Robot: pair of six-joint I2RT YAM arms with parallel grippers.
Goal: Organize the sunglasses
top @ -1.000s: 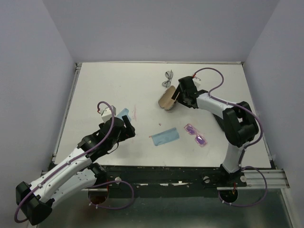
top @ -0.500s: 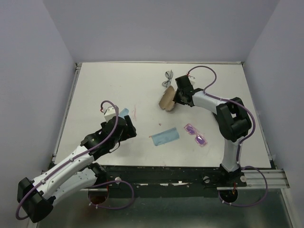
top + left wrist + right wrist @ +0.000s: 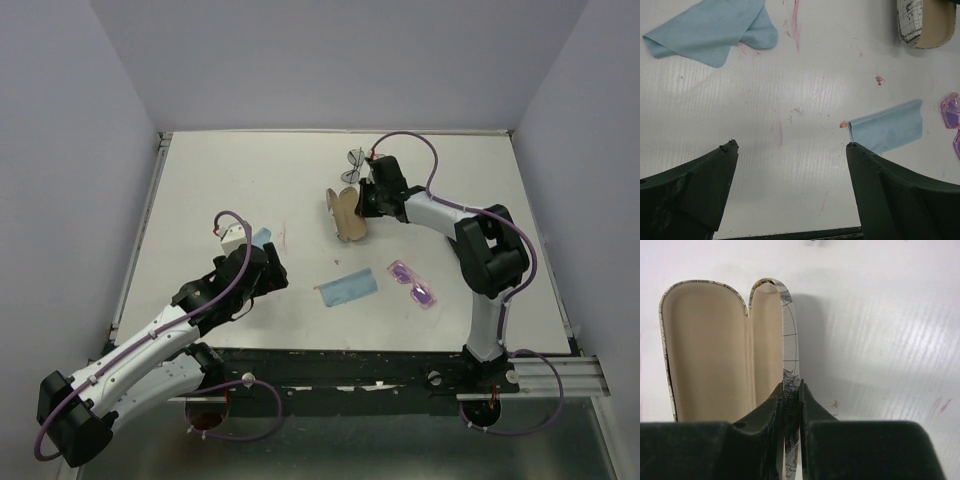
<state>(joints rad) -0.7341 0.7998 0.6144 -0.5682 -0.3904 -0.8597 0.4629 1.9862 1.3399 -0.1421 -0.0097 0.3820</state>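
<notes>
Holding the open case (image 3: pixel 710 350) by one wall in your right pincer (image 3: pixel 791 392), left pincer (image 3: pixel 792 147) wide and empty, you likely next fetch the dark sunglasses (image 3: pixel 353 166) just beside it at upper centre; pink sunglasses (image 3: pixel 414 284) lie right of centre.

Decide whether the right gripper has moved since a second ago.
Yes. The right gripper has swung left, nearer the dark sunglasses, and now pinches the case rim.

No legible text or markings
</notes>
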